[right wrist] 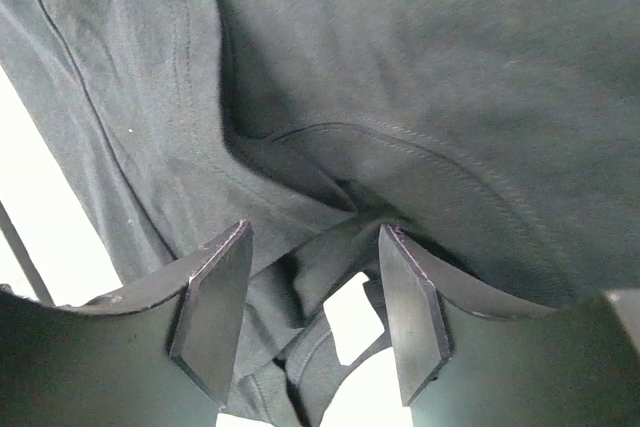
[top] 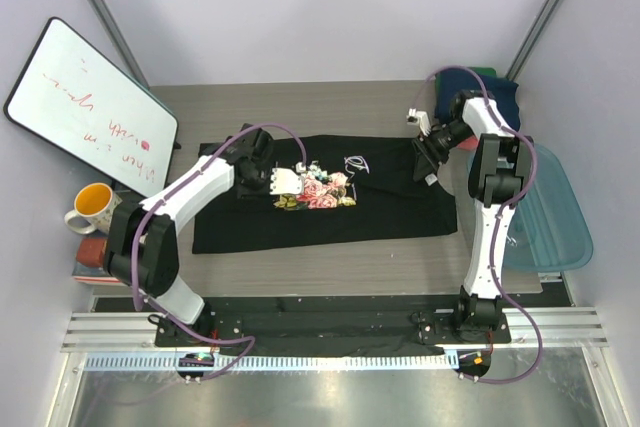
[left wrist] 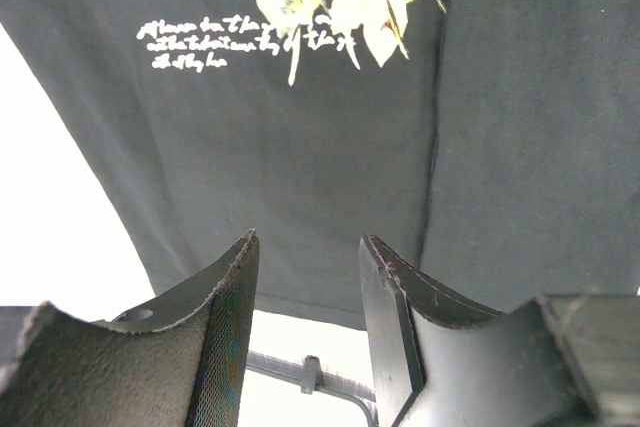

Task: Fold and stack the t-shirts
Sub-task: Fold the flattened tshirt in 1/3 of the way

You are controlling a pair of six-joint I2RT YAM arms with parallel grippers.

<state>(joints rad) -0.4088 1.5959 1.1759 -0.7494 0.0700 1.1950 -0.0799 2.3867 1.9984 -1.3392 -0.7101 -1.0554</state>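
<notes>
A black t-shirt (top: pixel 330 219) with a pink rose print (top: pixel 318 190) and white lettering lies partly folded across the table. My left gripper (top: pixel 265 175) hovers over its left part, beside the print. In the left wrist view that gripper (left wrist: pixel 308 242) is open, and the shirt (left wrist: pixel 300 147) and its hem edge lie beyond the fingertips with nothing between them. My right gripper (top: pixel 425 157) is at the shirt's upper right edge. There it (right wrist: pixel 316 232) stands open, straddling a bunched fold of the black cloth (right wrist: pixel 400 67) without pinching it. A dark navy and green cloth pile (top: pixel 495 87) sits at the back right corner.
A translucent blue tub (top: pixel 555 222) stands off the table's right side. Leaning at the left is a whiteboard (top: pixel 90 107), with an orange mug (top: pixel 92 205) and books (top: pixel 95 255) below it. Bare table (top: pixel 300 112) shows behind the shirt.
</notes>
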